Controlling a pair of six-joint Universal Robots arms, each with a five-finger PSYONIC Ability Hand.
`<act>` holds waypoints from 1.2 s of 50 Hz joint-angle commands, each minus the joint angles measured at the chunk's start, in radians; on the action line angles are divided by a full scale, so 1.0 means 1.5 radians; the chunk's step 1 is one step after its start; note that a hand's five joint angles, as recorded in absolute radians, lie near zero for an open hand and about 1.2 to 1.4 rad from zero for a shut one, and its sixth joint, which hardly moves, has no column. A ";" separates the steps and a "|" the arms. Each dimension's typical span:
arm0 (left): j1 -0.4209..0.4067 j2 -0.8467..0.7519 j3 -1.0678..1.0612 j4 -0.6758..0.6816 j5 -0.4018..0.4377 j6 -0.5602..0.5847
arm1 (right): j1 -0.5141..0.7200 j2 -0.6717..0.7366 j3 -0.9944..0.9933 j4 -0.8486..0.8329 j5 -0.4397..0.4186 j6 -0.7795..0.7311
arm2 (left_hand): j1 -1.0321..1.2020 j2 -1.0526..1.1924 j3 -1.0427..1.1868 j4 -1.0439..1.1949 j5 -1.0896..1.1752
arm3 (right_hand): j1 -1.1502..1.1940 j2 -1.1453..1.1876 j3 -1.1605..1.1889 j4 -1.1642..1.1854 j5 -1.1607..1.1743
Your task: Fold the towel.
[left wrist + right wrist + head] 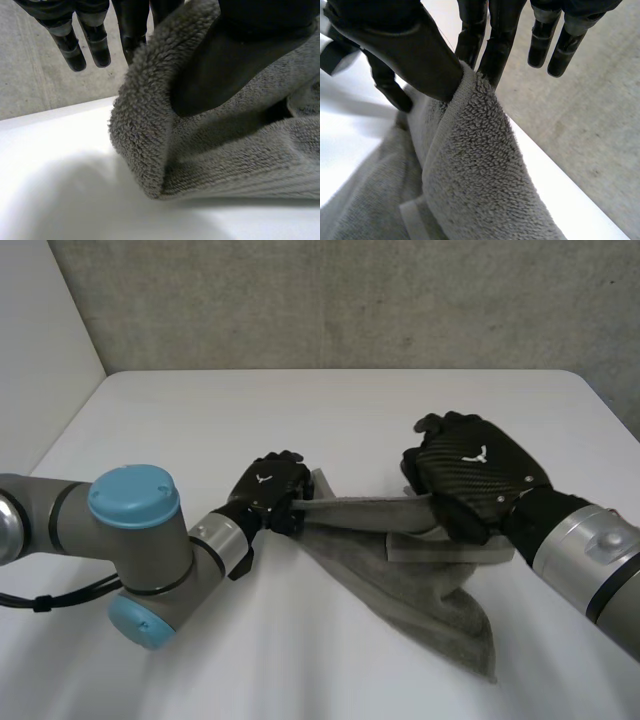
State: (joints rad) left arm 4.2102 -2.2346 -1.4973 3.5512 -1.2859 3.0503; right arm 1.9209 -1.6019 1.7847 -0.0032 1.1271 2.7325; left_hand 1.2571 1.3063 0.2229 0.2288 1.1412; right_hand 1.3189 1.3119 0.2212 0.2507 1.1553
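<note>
I see the grey terry towel (420, 585) bunched and partly lifted, its top edge pulled taut, the rest drooping to a pointed corner lying on the white counter (300, 410)

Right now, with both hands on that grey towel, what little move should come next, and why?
Probably raise both hands together a little. The left hand and the right hand each pinch the towel along one edge, pulled taut between them, while the rest lies slanted and rumpled on the table. Lifting should let it hang straight before any fold is laid.
</note>
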 commanded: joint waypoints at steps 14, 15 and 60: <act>0.040 0.195 -0.069 -0.181 0.005 0.012 | -0.053 0.055 -0.092 0.192 -0.012 -0.028 | 0.093 0.060 -0.032 -0.036 0.054 | 0.052 0.056 -0.031 -0.051 0.044; 0.040 0.206 -0.070 -0.203 0.009 0.012 | -0.053 0.067 -0.105 0.211 -0.018 -0.040 | 0.093 0.060 -0.032 -0.036 0.054 | 0.052 0.056 -0.031 -0.051 0.044; 0.095 0.277 -0.072 0.083 0.036 0.154 | -0.039 0.213 -0.285 -0.114 -0.066 -0.071 | 0.093 0.060 -0.032 -0.036 0.054 | 0.052 0.056 -0.031 -0.051 0.044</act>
State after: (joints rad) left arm 4.3212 -1.7854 -1.4587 3.7060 -1.2362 3.2309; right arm 1.8921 -1.3073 1.2226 -0.2014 1.1035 2.6954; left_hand 1.2574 1.3265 0.2229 0.2288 1.1634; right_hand 1.3193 1.3442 0.2212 0.2507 1.1703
